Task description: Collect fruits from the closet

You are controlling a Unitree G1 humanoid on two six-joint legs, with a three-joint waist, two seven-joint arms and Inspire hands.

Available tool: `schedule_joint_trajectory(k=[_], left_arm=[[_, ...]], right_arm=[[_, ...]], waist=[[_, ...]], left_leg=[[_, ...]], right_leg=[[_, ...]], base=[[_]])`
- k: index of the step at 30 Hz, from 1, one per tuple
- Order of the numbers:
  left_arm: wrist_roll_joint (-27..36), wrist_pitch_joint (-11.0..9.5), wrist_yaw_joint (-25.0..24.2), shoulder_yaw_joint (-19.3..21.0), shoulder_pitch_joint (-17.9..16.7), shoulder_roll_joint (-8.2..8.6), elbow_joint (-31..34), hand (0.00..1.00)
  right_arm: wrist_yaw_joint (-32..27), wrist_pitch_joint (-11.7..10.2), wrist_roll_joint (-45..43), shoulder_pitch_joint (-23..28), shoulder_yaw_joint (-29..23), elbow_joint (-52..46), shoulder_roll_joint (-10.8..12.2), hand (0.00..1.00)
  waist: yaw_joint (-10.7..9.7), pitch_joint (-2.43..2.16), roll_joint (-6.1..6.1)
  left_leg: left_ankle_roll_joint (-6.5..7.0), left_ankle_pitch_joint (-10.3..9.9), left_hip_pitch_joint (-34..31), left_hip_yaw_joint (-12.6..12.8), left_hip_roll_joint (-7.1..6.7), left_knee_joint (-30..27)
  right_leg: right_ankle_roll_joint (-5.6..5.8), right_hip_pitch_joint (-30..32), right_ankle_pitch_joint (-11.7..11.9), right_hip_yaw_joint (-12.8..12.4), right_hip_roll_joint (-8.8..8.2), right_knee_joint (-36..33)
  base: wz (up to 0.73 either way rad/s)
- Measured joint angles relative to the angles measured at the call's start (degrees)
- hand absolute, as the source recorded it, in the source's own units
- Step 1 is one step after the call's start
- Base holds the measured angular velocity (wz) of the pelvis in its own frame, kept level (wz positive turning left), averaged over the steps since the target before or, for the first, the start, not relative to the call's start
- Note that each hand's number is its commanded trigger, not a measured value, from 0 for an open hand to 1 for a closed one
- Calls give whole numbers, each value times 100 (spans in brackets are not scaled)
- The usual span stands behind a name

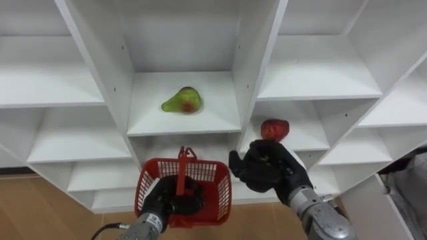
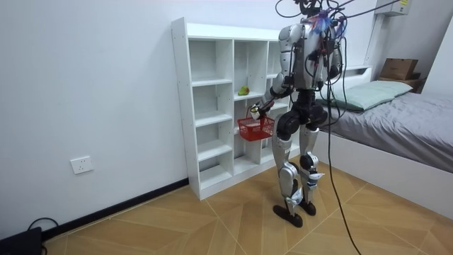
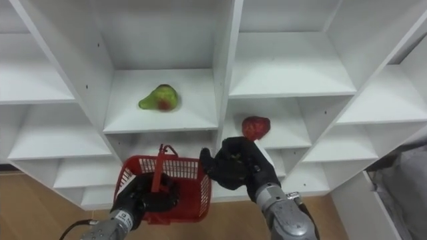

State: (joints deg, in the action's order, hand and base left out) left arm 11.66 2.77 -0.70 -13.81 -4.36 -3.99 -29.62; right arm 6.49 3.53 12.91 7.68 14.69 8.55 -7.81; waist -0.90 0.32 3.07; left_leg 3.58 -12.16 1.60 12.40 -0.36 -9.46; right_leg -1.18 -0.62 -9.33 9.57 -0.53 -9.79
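Your left hand [image 1: 170, 201] clasps the red basket [image 1: 218, 190] by its handle. Your right hand [image 1: 263, 167] hides its fingers, so I can't tell its grasp; the red fruit [image 1: 275, 129] lies just beyond it.

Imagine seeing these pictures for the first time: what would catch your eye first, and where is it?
A red basket hangs from the left hand before the white closet. A green pear lies on the middle shelf above it. The right hand is just below a red fruit, one compartment to the right.
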Motion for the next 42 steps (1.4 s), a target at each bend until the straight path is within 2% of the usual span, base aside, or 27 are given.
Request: schedule_joint_trajectory(k=[5,12,14,30,37,42], left_arm=[[-1,182,-116,-131,0,3,-9,100],[1,185,-224,-213,0,31,-7,100],[1,185,-240,-212,0,64,-7,100],[-3,187,-275,-209,0,70,-9,100],[-3,213,-275,-214,0,73,-14,100],[-1,323,-281,-220,0,68,-18,100]], right_arm=[[-5,27,11,-122,40,305,45,100],[-10,29,13,-315,104,567,212,100],[-11,29,13,-406,131,576,224,100],[-16,29,26,-479,237,580,301,100],[-108,29,27,-507,404,681,315,100],[-208,30,27,-597,576,909,347,100]], waist=[[87,6,8],[237,17,5],[260,45,1],[300,77,-43],[295,73,-80],[288,58,-109]], left_leg=[[-1,1,67,-2,-1,-3],[0,0,81,-4,-2,-7],[0,0,97,-15,-3,-3],[1,-1,94,-84,-10,-9],[2,0,53,-153,-15,-66],[2,-1,12,-174,-14,-94]], right_leg=[[0,-63,0,-5,0,13],[0,-90,0,-3,-2,8],[0,-136,0,5,-4,9],[2,-138,-1,95,-16,19],[2,-144,-2,175,-28,11],[2,-154,-1,212,-31,-1]], base=[[0],[0],[2],[1],[4],[1]])
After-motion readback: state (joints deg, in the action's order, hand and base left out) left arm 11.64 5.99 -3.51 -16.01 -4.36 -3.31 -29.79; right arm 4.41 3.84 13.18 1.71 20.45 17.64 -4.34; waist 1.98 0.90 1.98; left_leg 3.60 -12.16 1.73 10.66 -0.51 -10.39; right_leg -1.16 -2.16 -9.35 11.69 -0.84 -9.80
